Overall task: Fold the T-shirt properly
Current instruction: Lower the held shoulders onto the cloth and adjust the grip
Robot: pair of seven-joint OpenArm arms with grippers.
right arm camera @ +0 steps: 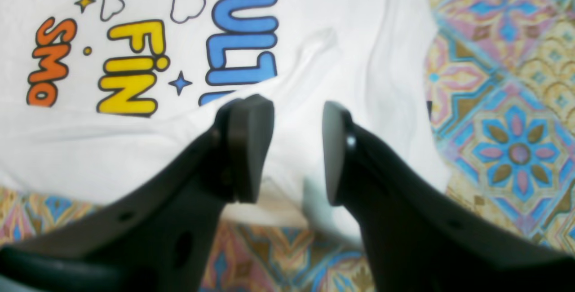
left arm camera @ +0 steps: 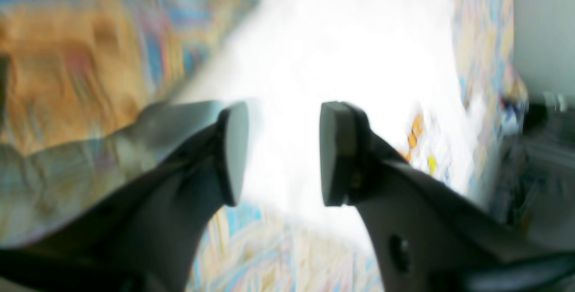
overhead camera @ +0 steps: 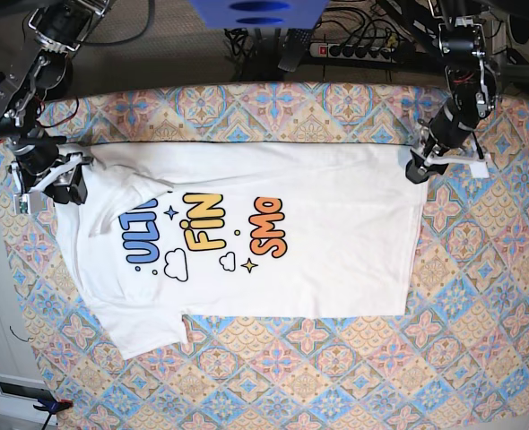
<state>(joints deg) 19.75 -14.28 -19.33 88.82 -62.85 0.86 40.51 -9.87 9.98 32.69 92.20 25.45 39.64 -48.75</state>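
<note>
T-shirt: white, laid across the patterned cloth on the table, print side up. In the base view, its long edge nearest the arms is folded over, forming a band that runs between the 2 tools and covers part of the print. The band is bunched and creased near the right tool and flatter near the left tool. At the lower left of the base view, 1 sleeve projects from the body. The print carries blue, yellow and orange lettering in 3 lines, each cut off by the fold, with 2 cloud outlines and small stars.

Left tool: open; its 2 fingers stand apart above the T-shirt. Right tool: open; its 2 fingers stand apart over the creased part.

The right wrist view shows details that the base view does not: a crease passing between the fingers, a small dark tab at the T-shirt's edge, and the underside of the fabric close to the fingers. The left wrist view is blurred; it shows a tan area of the cloth and only traces of the print. The base view alone shows the full T-shirt outline and both tools together.
</note>
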